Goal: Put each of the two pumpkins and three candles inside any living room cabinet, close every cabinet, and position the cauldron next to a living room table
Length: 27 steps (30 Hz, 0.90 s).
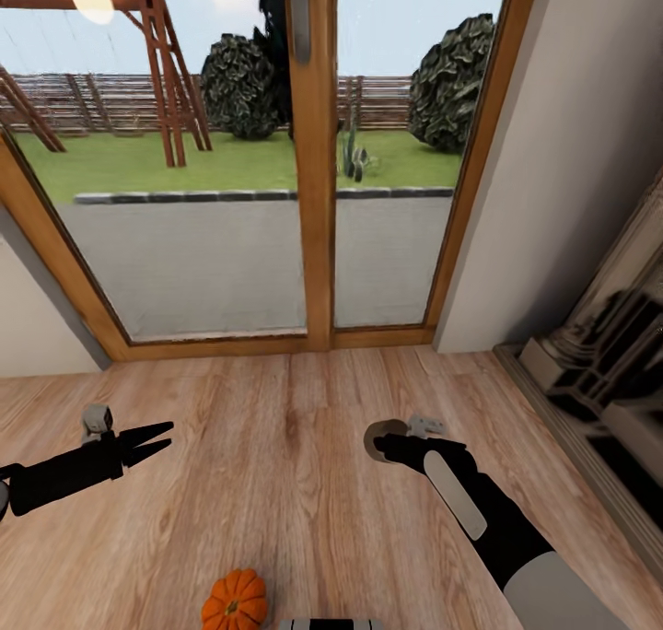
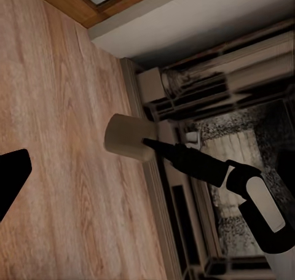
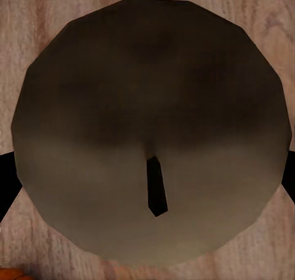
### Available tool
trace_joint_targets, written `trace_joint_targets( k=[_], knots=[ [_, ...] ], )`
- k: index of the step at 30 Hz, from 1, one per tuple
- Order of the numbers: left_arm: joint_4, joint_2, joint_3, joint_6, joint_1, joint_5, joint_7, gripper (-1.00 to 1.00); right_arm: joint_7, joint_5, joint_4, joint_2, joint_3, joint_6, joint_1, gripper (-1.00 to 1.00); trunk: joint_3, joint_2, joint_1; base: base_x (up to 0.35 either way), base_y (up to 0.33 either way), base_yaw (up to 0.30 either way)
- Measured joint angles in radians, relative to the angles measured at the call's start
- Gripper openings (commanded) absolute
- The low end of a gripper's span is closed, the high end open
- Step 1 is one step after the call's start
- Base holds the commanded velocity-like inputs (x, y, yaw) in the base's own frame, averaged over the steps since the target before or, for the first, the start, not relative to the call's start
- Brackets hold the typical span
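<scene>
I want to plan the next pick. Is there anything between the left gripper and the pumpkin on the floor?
Nothing visible. In the head view, only bare wooden floor lies between the open left gripper and the pumpkin, which sits nearer the robot.

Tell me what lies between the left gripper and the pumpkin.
Only bare wood floor separates the left gripper from the pumpkin, seen in the head view.

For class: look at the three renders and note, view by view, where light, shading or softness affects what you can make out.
Head view: bright daylit glass doors, a glare spot at upper left; the pumpkin is cropped by the frame edge. Left wrist view: the fireplace side is dark and murky, and the candle in the right gripper looks pale. Right wrist view: the candle's face is close up, shaded dark at one side and softly blurred.
</scene>
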<state>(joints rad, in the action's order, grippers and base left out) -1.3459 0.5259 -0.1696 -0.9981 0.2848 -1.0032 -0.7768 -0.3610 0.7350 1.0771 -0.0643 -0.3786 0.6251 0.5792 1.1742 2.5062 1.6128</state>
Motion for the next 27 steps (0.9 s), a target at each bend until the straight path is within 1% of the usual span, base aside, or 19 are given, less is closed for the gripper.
trace_joint_targets(
  k=[12,16,24,27],
  knots=[
    [0.000,0.000,0.003,0.000,0.000,-0.001,0.000,1.00,-0.001,-0.003,0.015,-0.002,0.002,-0.002,0.000,-1.00,-0.046,-0.003,-0.005,-0.271,0.048,0.000],
    [-0.002,-0.001,0.005,0.000,0.000,-0.001,0.000,1.00,-0.001,-0.003,0.012,-0.001,0.001,-0.002,0.000,-1.00,-0.062,-0.004,-0.007,-0.083,0.002,0.000],
    [0.000,-0.001,0.006,0.000,0.000,-0.001,0.000,1.00,-0.001,-0.013,0.004,0.000,0.000,-0.002,0.000,-1.00,-0.093,-0.006,-0.011,-0.009,0.000,0.000],
    [-0.006,-0.001,0.007,0.000,0.000,0.000,0.000,1.00,-0.002,-0.014,0.003,0.000,0.000,-0.002,0.000,-1.00,-0.104,-0.006,-0.012,-0.148,0.000,0.006]
  ],
)
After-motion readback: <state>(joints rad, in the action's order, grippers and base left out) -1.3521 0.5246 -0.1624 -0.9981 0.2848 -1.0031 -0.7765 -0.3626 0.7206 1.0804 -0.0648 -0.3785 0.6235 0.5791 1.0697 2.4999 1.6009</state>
